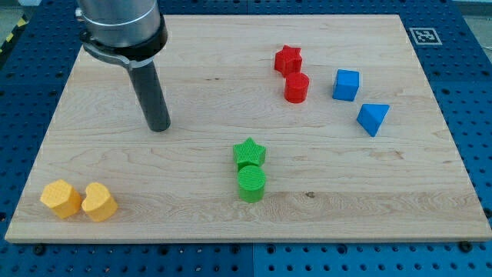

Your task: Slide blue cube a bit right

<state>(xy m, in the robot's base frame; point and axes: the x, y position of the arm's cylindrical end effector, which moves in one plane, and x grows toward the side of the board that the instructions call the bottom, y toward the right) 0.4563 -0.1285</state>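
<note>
Eight small blocks lie on the wooden board (231, 46), and the rod's lower end, my tip (159, 127), touches none of them. The tool is a plain dark rod with nothing to open or close; it holds nothing and stands on bare wood in the board's left half, towards the view's top. It is well apart from every block.

The blue cube (346, 85) sits in the right half of the board, near the view's top, far to the right of my tip. Just below it and slightly to the right lies a blue wedge-shaped block (373, 118), close by but not touching. To the cube's left stand a red star (287, 59) and a red cylinder (296, 88), the cylinder just below the star and apparently touching it.

Near the middle, towards the view's bottom, a green star (249, 153) sits directly above a green cylinder (251, 184), the two pressed together. In the bottom left corner are two yellow-orange blocks side by side: a yellow rounded block (61, 198), whose shape I cannot make out, and a yellow heart (99, 201).
</note>
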